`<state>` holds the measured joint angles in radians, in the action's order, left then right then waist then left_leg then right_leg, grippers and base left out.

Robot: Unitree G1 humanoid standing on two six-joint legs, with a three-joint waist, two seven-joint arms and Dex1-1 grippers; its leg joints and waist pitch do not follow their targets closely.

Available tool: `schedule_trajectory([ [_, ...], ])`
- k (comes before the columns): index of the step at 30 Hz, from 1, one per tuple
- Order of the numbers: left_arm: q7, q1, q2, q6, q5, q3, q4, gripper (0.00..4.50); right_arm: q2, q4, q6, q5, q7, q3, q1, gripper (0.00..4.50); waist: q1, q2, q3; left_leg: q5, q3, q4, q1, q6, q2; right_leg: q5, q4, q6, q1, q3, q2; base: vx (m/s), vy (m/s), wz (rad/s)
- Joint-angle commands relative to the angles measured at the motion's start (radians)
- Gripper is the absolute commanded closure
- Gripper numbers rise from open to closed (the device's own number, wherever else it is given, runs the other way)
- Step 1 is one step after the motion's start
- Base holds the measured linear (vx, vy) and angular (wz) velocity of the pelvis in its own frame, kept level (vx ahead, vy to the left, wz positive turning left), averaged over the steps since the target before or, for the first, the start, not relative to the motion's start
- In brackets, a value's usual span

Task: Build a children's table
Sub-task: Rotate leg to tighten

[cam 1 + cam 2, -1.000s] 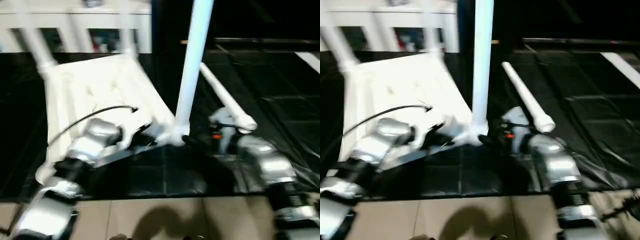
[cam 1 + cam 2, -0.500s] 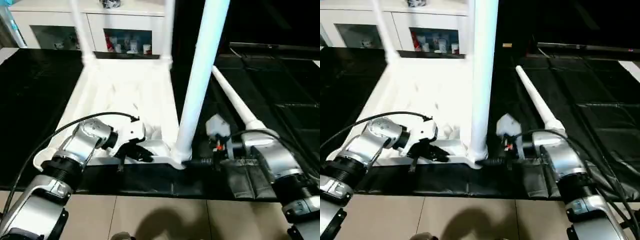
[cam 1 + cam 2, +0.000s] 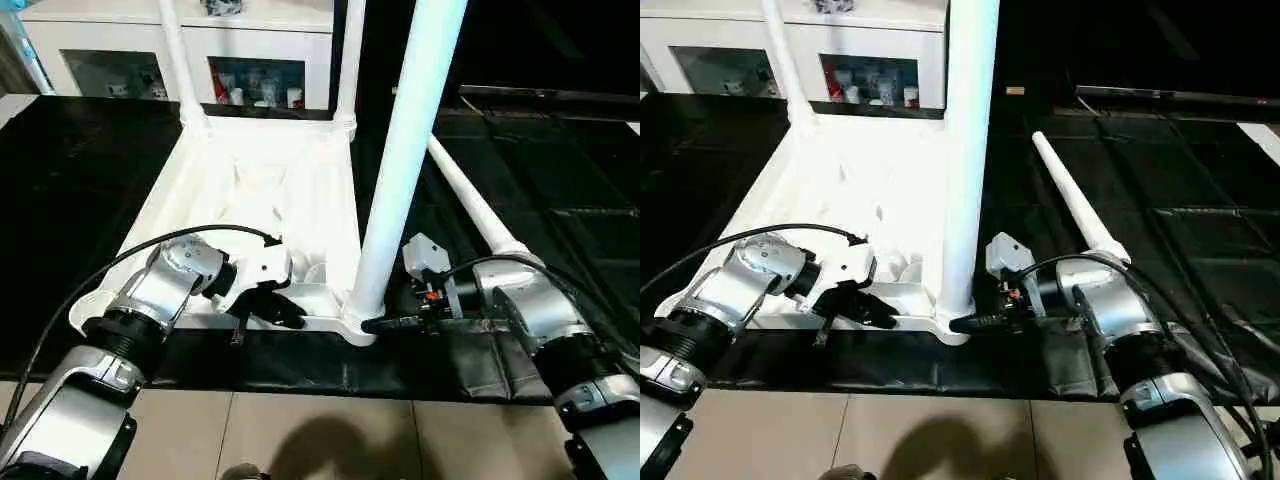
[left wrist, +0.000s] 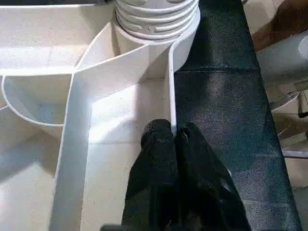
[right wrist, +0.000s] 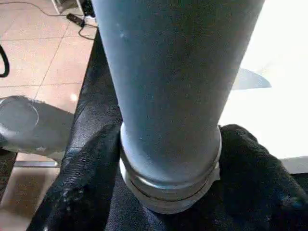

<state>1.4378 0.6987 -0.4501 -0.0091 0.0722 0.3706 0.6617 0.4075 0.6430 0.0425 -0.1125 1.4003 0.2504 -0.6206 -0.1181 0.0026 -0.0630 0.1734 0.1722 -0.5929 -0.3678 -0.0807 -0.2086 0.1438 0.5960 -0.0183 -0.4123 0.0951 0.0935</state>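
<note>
Your right gripper has its two black fingers wrapped around the base of the upright leg, one on each side, closed on it just above the ribbed collar where the leg meets its socket. That leg stands in the near right corner socket of the upturned table top, which lies ribbed side up on the black mat. Your left gripper is pinched together on the thin near wall of the top, a short way along from that same corner, with one finger inside the rim and one outside. Two more legs already stand in the far corner sockets, in front of the white cabinet. The fourth leg lies loose on the mat to the right of the top, just beyond your right forearm. The mat's near edge meets a tiled floor.
</note>
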Motion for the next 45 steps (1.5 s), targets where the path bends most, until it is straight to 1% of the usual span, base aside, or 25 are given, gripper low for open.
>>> schedule_trajectory([
  [1,0.046,0.008,0.007,-0.022,0.016,0.042,0.001,4.5,0.001,0.004,-0.011,0.003,0.006,0.004,-0.016,1.62,0.004,-0.008,0.08,0.215,0.003,0.067,0.01,0.046,-0.024,0.313,-0.062,-0.207,0.057,-0.045,0.054,0.0,0.0,0.0],
  [7,0.025,0.017,0.021,0.008,0.011,0.032,0.01,4.5,-0.004,-0.015,0.017,-0.013,0.012,-0.003,0.0,1.76,0.004,-0.004,0.081,0.216,0.003,0.066,0.012,0.045,-0.023,0.296,-0.062,-0.215,0.057,-0.045,0.051,0.0,0.0,0.0],
  [8,-0.018,0.024,0.041,0.052,0.006,0.015,0.014,4.5,-0.016,-0.047,0.066,-0.038,-0.02,-0.024,0.027,1.77,0.003,0.0,0.08,0.221,0.003,0.067,0.013,0.042,-0.024,0.293,-0.062,-0.22,0.057,-0.045,0.051,0.0,0.0,0.0],
  [10,-0.046,0.029,0.056,0.083,-0.003,0.0,0.013,4.5,-0.024,-0.062,0.089,-0.049,-0.039,-0.035,0.04,1.77,0.002,-0.001,0.076,0.239,0.004,0.069,0.015,0.04,-0.024,0.319,-0.068,-0.214,0.056,-0.046,0.051,0.0,0.0,0.0],
  [11,-0.101,0.034,0.083,0.138,-0.018,-0.026,-0.002,4.5,-0.053,-0.087,0.15,-0.058,-0.132,-0.061,0.066,1.77,0.001,-0.001,0.077,0.245,0.003,0.069,0.017,0.037,-0.024,0.334,-0.068,-0.211,0.056,-0.045,0.052,0.0,0.0,0.0],
  [12,-0.104,0.035,0.085,0.141,-0.019,-0.027,-0.003,4.5,-0.055,-0.088,0.151,-0.057,-0.137,-0.062,0.067,1.78,0.003,-0.003,0.073,0.277,0.001,0.071,0.02,0.024,-0.022,0.403,-0.077,-0.192,0.054,-0.043,0.054,0.0,0.0,0.0],
  [14,-0.187,0.044,0.126,0.226,-0.036,-0.061,-0.029,4.5,-0.121,-0.107,0.212,-0.033,-0.327,-0.093,0.09,1.78,0.012,-0.005,0.071,0.286,-0.002,0.073,0.015,0.01,-0.018,0.464,-0.083,-0.158,0.056,-0.041,0.053,0.0,0.0,0.0],
  [15,-0.193,0.045,0.129,0.231,-0.036,-0.063,-0.03,4.5,-0.128,-0.108,0.216,-0.034,-0.339,-0.096,0.091,1.78,0.014,-0.004,0.071,0.291,-0.004,0.073,0.019,0.006,-0.017,0.483,-0.085,-0.154,0.053,-0.039,0.055,0.0,0.0,0.0],
  [17,-0.291,0.06,0.174,0.295,-0.036,-0.092,-0.041,4.5,-0.232,-0.106,0.257,-0.033,-0.522,-0.135,0.09,1.78,0.034,-0.007,0.067,0.311,-0.01,0.075,0.012,-0.01,-0.009,0.568,-0.097,-0.109,0.056,-0.031,0.056,0.0,0.0,0.0],
  [19,-0.329,0.066,0.191,0.315,-0.032,-0.101,-0.041,4.5,-0.27,-0.095,0.264,-0.025,-0.588,-0.144,0.082,1.78,0.051,-0.006,0.065,0.333,-0.016,0.075,0.005,-0.021,-0.004,0.643,-0.108,-0.063,0.059,-0.017,0.055,-0.02,0.003,-0.09],
  [20,-0.356,0.07,0.206,0.334,-0.03,-0.108,-0.041,4.5,-0.302,-0.083,0.273,-0.019,-0.646,-0.153,0.073,1.78,0.061,-0.006,0.067,0.343,-0.017,0.069,0.01,-0.02,0.0,0.672,-0.119,-0.046,0.055,-0.012,0.057,0.0,0.0,0.0],
  [21,-0.361,0.071,0.208,0.337,-0.03,-0.11,-0.042,4.5,-0.307,-0.082,0.276,-0.019,-0.655,-0.155,0.072,1.78,0.064,-0.004,0.068,0.343,-0.018,0.069,0.012,-0.017,0.0,0.669,-0.122,-0.047,0.055,-0.011,0.058,0.0,0.0,0.0],
  [22,-0.423,0.075,0.239,0.377,-0.027,-0.128,-0.047,4.5,-0.368,-0.072,0.309,-0.012,-0.767,-0.176,0.058,1.78,0.071,0.0,0.069,0.341,-0.02,0.072,0.012,-0.01,-0.002,0.632,-0.121,-0.057,0.056,-0.012,0.056,0.0,0.0,0.0],
  [23,-0.423,0.075,0.239,0.377,-0.027,-0.128,-0.047,4.5,-0.368,-0.072,0.309,-0.012,-0.767,-0.176,0.058,1.78,0.079,0.004,0.071,0.34,-0.024,0.076,0.01,-0.009,-0.005,0.583,-0.116,-0.077,0.06,-0.008,0.055,0.0,0.0,0.0],
  [24,-0.488,0.079,0.273,0.4,-0.025,-0.143,-0.049,4.5,-0.424,-0.043,0.314,0.01,-0.897,-0.194,0.035,1.78,0.085,0.005,0.069,0.35,-0.026,0.078,0.007,-0.006,-0.007,0.556,-0.116,-0.085,0.061,-0.006,0.053,0.0,0.0,0.0],
  [27,-0.533,0.082,0.293,0.407,-0.021,-0.147,-0.047,4.5,-0.461,-0.024,0.295,0.023,-0.972,-0.208,0.017,1.78,0.094,0.005,0.069,0.385,-0.028,0.077,0.013,-0.011,-0.005,0.552,-0.116,-0.096,0.057,-0.004,0.053,0.0,0.0,0.0],
  [28,-0.539,0.084,0.289,0.402,-0.016,-0.145,-0.045,4.5,-0.462,-0.034,0.289,0.019,-0.966,-0.213,0.02,1.22,0.095,0.007,0.069,0.391,-0.026,0.076,0.019,-0.006,-0.004,0.542,-0.119,-0.102,0.053,-0.006,0.053,0.0,0.0,0.0],
  [29,-0.539,0.084,0.289,0.402,-0.016,-0.145,-0.044,4.5,-0.461,-0.035,0.289,0.019,-0.965,-0.214,0.021,1.08,0.093,0.006,0.07,0.385,-0.023,0.075,0.019,0.004,-0.004,0.518,-0.117,-0.111,0.053,-0.01,0.052,0.0,0.0,0.0],
  [32,-0.53,0.089,0.27,0.392,-0.011,-0.144,-0.033,4.5,-0.432,-0.073,0.28,0.016,-0.92,-0.211,0.043,0.73,0.088,0.007,0.074,0.335,-0.021,0.079,0.012,0.013,-0.008,0.412,-0.101,-0.147,0.059,-0.02,0.052,0.0,0.0,0.0],
  [36,-0.496,0.08,0.235,0.37,0.0,-0.135,-0.031,4.5,-0.36,-0.148,0.285,0.009,-0.839,-0.203,0.092,0.55,0.072,0.006,0.079,0.265,-0.012,0.075,0.014,0.036,-0.01,0.285,-0.088,-0.187,0.065,-0.029,0.049,0.0,0.0,0.0],
  [37,-0.491,0.078,0.229,0.367,0.002,-0.134,-0.031,4.5,-0.346,-0.161,0.286,0.008,-0.825,-0.201,0.1,0.29,0.071,0.006,0.081,0.24,-0.011,0.074,0.012,0.039,-0.012,0.248,-0.079,-0.208,0.066,-0.031,0.051,0.0,0.0,0.0],
  [39,-0.442,0.073,0.198,0.335,0.004,-0.121,-0.022,4.5,-0.258,-0.221,0.282,-0.012,-0.703,-0.19,0.13,0.18,0.062,0.008,0.084,0.196,-0.009,0.071,0.01,0.053,-0.011,0.208,-0.075,-0.217,0.074,-0.032,0.051,0.0,0.0,0.0],
  [40,-0.442,0.073,0.198,0.335,0.004,-0.121,-0.022,4.5,-0.258,-0.221,0.282,-0.012,-0.703,-0.19,0.13,0.16,0.062,0.008,0.084,0.196,-0.009,0.071,0.01,0.053,-0.011,0.208,-0.075,-0.217,0.074,-0.032,0.051,0.0,0.0,0.0],
  [41,-0.4,0.07,0.175,0.311,0.006,-0.109,-0.016,4.5,-0.194,-0.242,0.268,-0.023,-0.618,-0.188,0.138,0.08,0.053,0.01,0.086,0.167,-0.009,0.071,0.011,0.063,-0.013,0.172,-0.071,-0.226,0.077,-0.031,0.05,0.0,0.0,0.0],
  [45,-0.329,0.067,0.145,0.253,0.01,-0.087,-0.005,4.5,-0.116,-0.241,0.225,-0.016,-0.514,-0.18,0.137,0.08,0.052,0.011,0.083,0.19,-0.008,0.071,0.01,0.062,-0.015,0.176,-0.07,-0.239,0.075,-0.031,0.05,0.0,0.0,0.0],
])
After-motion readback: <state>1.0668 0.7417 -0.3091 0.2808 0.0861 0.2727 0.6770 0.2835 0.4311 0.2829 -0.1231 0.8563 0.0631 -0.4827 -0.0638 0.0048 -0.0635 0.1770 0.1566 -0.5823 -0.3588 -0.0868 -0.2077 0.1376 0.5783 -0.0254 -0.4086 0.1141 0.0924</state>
